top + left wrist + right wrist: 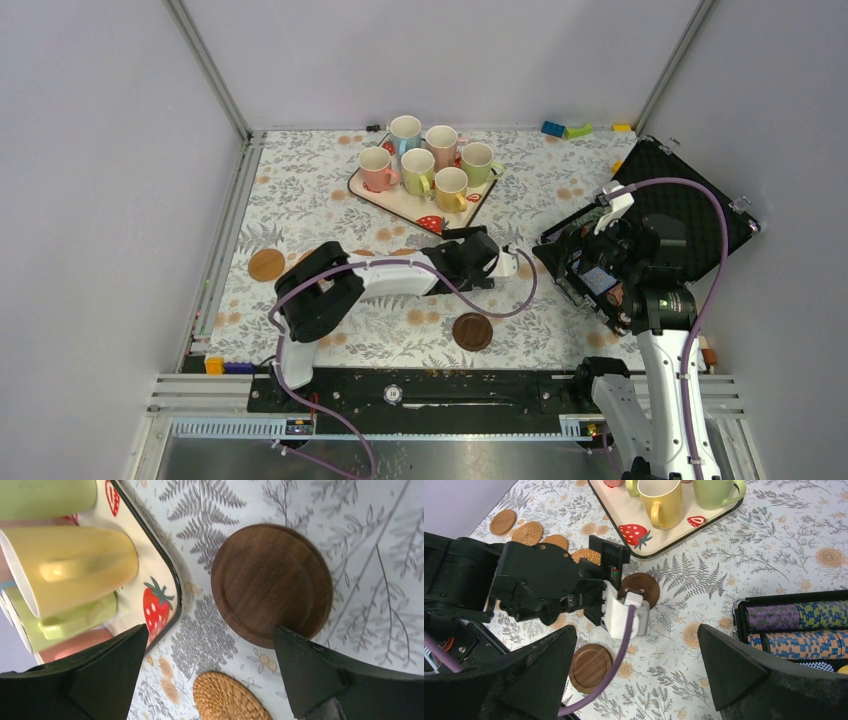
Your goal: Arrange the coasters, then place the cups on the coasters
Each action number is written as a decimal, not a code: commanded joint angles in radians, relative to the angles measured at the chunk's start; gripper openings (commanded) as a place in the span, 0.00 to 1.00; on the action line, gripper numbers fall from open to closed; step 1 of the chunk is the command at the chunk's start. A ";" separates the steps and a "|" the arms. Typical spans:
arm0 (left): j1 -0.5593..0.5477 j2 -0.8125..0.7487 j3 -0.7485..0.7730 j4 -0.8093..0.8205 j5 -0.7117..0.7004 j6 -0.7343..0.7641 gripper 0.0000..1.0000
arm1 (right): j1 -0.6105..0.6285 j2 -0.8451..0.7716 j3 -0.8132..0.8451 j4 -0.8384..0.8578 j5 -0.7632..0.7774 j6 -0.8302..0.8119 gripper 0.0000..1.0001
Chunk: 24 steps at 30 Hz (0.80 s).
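Coasters [590, 665] numbered six; six cups [450, 187] sat on the tray [616, 507]. The left end effector [210, 630] and right end effector [636, 627] gaped wide, empty.

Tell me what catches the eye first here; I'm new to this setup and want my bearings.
Six pastel mugs crowd a strawberry-print tray at the far middle of the floral tabletop. The left arm stretches across it, its left gripper open over a dark brown coaster beside the tray's corner. A black case of poker chips sits open at the right.
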 commanded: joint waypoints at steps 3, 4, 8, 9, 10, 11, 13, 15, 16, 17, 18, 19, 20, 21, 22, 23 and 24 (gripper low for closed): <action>0.008 -0.085 -0.103 -0.028 0.014 -0.033 0.98 | -0.005 -0.001 0.004 0.040 -0.025 0.008 1.00; 0.013 -0.080 -0.108 -0.026 0.004 -0.036 0.99 | -0.005 -0.004 0.003 0.040 -0.025 0.009 1.00; 0.032 -0.052 -0.093 -0.026 -0.015 -0.048 0.98 | -0.007 -0.010 0.002 0.041 -0.024 0.013 1.00; 0.035 -0.049 -0.089 -0.029 -0.019 -0.051 0.98 | -0.008 -0.013 0.002 0.042 -0.023 0.014 1.00; 0.038 -0.045 -0.087 -0.029 -0.024 -0.050 0.98 | -0.010 -0.014 0.002 0.042 -0.024 0.015 1.00; 0.041 -0.044 -0.087 -0.027 -0.029 -0.050 0.98 | -0.011 -0.016 0.002 0.041 -0.026 0.016 1.00; 0.052 -0.039 -0.087 -0.027 -0.038 -0.047 0.98 | -0.014 -0.018 0.002 0.041 -0.027 0.018 1.00; 0.063 -0.036 -0.088 -0.028 -0.046 -0.049 0.98 | -0.016 -0.019 0.002 0.041 -0.029 0.018 1.00; 0.069 -0.036 -0.090 -0.027 -0.047 -0.050 0.98 | -0.016 -0.018 0.002 0.041 -0.030 0.018 1.00; 0.074 -0.037 -0.092 -0.029 -0.044 -0.052 0.98 | -0.016 -0.018 0.002 0.041 -0.031 0.018 1.00; 0.079 -0.039 -0.097 -0.030 -0.041 -0.055 0.98 | -0.016 -0.017 0.002 0.041 -0.031 0.019 1.00; 0.081 -0.041 -0.099 -0.030 -0.038 -0.057 0.98 | -0.016 -0.017 0.002 0.041 -0.032 0.019 1.00; 0.083 -0.042 -0.102 -0.030 -0.037 -0.056 0.98 | -0.016 -0.017 0.002 0.041 -0.033 0.018 1.00; 0.084 -0.043 -0.106 -0.030 -0.038 -0.055 0.98 | -0.016 -0.016 0.003 0.041 -0.033 0.019 0.99; 0.086 -0.045 -0.107 -0.028 -0.037 -0.055 0.98 | -0.016 -0.015 0.003 0.042 -0.033 0.018 0.99; 0.086 -0.046 -0.110 -0.028 -0.036 -0.056 0.98 | -0.016 -0.015 0.002 0.041 -0.033 0.018 0.98; 0.086 -0.049 -0.111 -0.027 -0.032 -0.056 0.98 | -0.016 -0.015 0.002 0.041 -0.033 0.018 0.98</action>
